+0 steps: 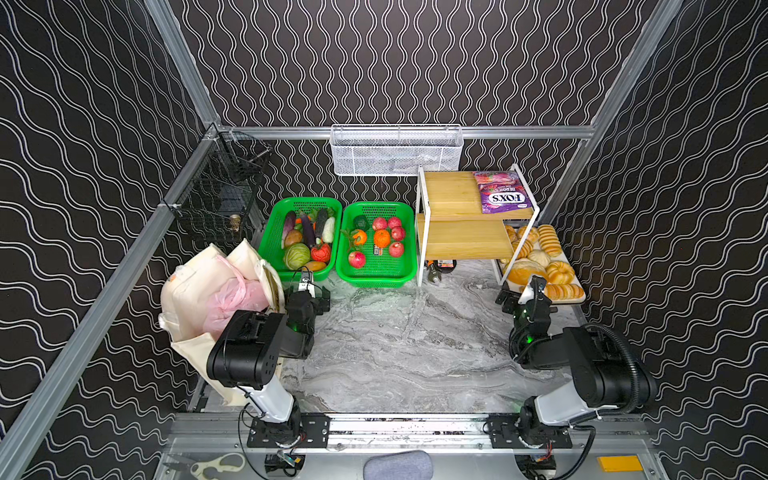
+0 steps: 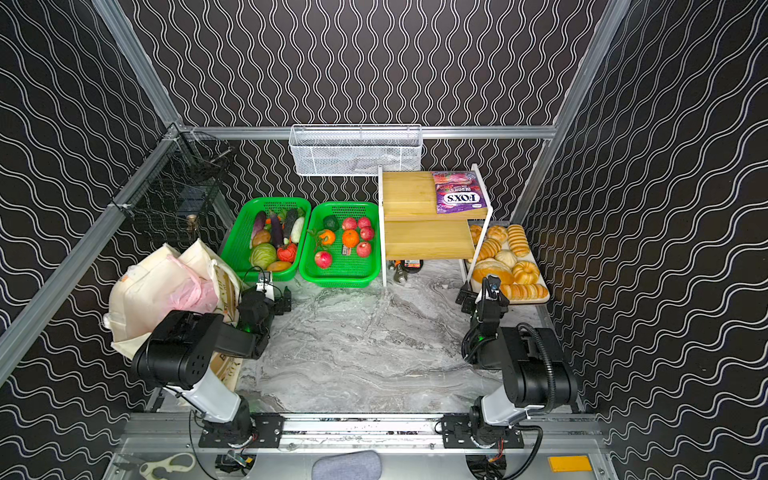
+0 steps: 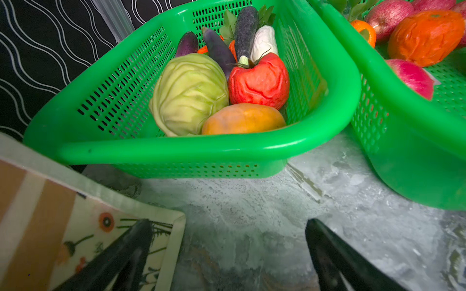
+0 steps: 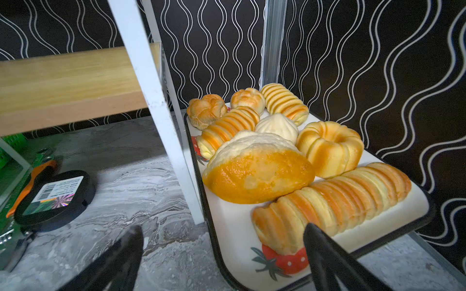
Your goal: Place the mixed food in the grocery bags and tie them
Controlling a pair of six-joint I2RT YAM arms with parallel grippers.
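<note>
A cream canvas tote (image 1: 195,286) slumps at the left of the marble table, and a bulging pale-pink plastic bag (image 1: 237,297) sits in its mouth. What the pink bag holds is hidden. Red apples (image 1: 356,259) and an orange (image 1: 381,238) lie in the right green basket (image 1: 409,249). My left gripper (image 1: 313,293) stands open and empty just in front of the left green basket (image 3: 176,151). In the left wrist view one of its fingers overlaps the tote's floral corner (image 3: 166,226). My right gripper (image 4: 223,228) is open and empty, straddling the near corner of the bread tray (image 4: 227,239).
The left green basket holds a cabbage (image 3: 189,93), aubergines and other vegetables. A two-step wooden shelf (image 1: 461,237) carries a purple FOX'S berries packet (image 1: 500,193). Bread rolls (image 1: 536,257) fill the tray. A black round case (image 4: 54,199) lies under the shelf. Wire baskets hang at the back and left.
</note>
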